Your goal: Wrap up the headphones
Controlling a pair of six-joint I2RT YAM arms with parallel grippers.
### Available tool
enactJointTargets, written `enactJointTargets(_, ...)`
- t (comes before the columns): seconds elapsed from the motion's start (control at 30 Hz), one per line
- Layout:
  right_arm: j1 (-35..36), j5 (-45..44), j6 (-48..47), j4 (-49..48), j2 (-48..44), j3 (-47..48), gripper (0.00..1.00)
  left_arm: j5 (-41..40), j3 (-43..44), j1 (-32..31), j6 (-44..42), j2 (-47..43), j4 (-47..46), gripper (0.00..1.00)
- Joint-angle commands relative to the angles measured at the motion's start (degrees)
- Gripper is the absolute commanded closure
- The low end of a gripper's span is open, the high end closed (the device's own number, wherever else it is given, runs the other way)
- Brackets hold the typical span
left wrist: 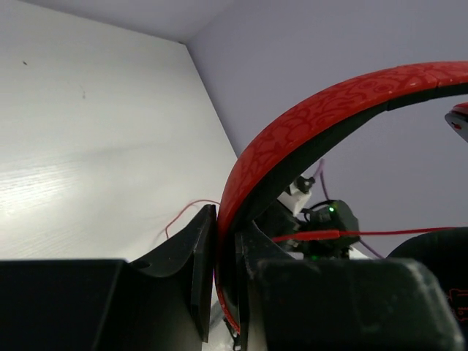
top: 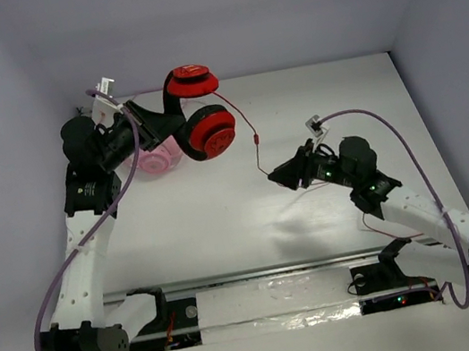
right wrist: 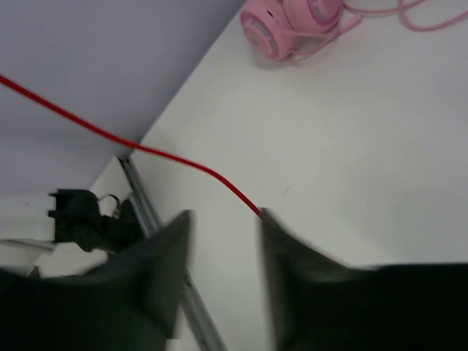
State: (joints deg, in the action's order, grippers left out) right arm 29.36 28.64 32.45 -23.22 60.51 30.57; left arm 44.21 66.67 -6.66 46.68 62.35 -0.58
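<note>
The red headphones (top: 209, 133) hang above the table at the back left, one ear cup over the other. My left gripper (top: 157, 121) is shut on their black-and-red headband (left wrist: 314, 117), which is pinched between the two black fingers (left wrist: 197, 256). The thin red cable (top: 244, 124) drops from the cups toward my right gripper (top: 275, 175) near the table's middle. In the right wrist view the right gripper (right wrist: 223, 234) is blurred, its fingers stand apart, and the cable (right wrist: 168, 155) ends at the tip of the right finger (right wrist: 292, 256), not between the two.
Pink headphones (top: 157, 160) with a pink cable lie on the table under the red pair and show at the top of the right wrist view as the pink headphones (right wrist: 292, 25). A metal rail (top: 261, 273) runs along the near edge. Grey walls close the back and sides.
</note>
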Motion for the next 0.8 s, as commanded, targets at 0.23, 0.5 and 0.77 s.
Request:
enactJointTargets(0.23,0.4,1.2,-7.7,-3.2,6.9,4.2,0.14,-1.5,5.6,0.1,-2.5,-4.0,0.5,1.0)
enactJointTargets(0.5,0.4,2.2,-6.4,-13.0,17.2,2.7,0.37,-1.3,5.1,0.1,-2.3,-3.1,0.5,1.0)
enactJointTargets(0.77,0.4,0.8,5.6,-27.4,22.4,-2.4,0.97,-3.9,0.0,0.1,2.9,-2.5,-7.0,1.0)
